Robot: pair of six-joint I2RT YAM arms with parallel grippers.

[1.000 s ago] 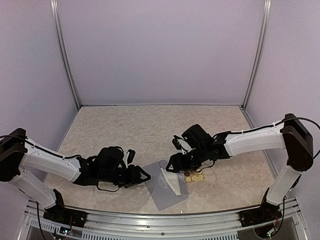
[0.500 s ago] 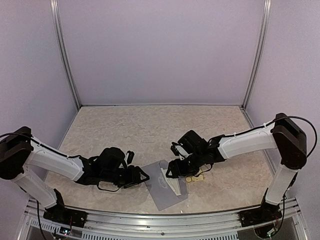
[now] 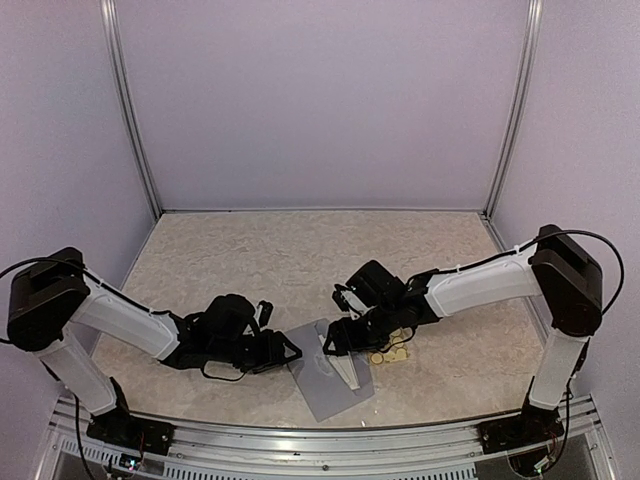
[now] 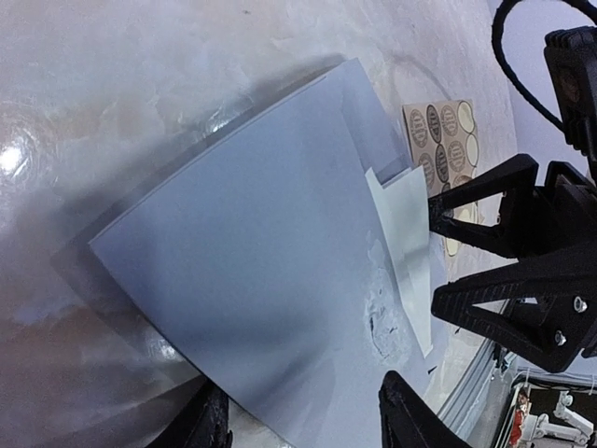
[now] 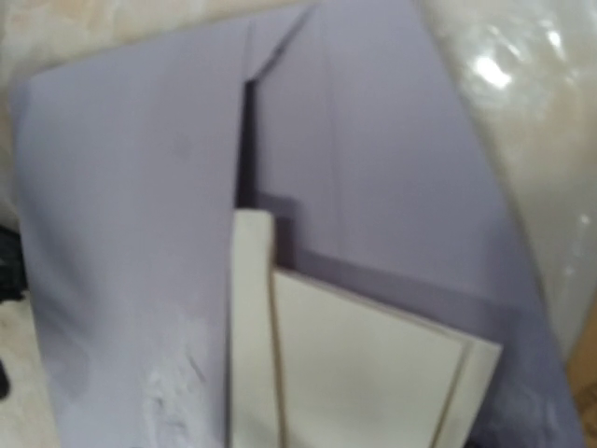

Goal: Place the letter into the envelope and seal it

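Right tool (image 3: 336, 344) shifted left, jaws apart over envelope (image 3: 322, 392); left tool (image 3: 292, 352) apart at its left edge.

Left arm (image 3: 120, 320): reaches from its base at the near left edge, upper link raised, forearm stretched low toward the centre. Left pincer (image 3: 287, 350): slanting down, pointing right, jaws standing apart; in the left wrist view both fingers (image 4: 403, 415) show at the bottom edge with a wide gap between them.

Right arm (image 3: 480, 285): elbow high at the far right, forearm sloping down and leftward. Right pincer (image 3: 335, 345): low, pointing left and down, jaws apart. The two pincers face each other, near but not touching.
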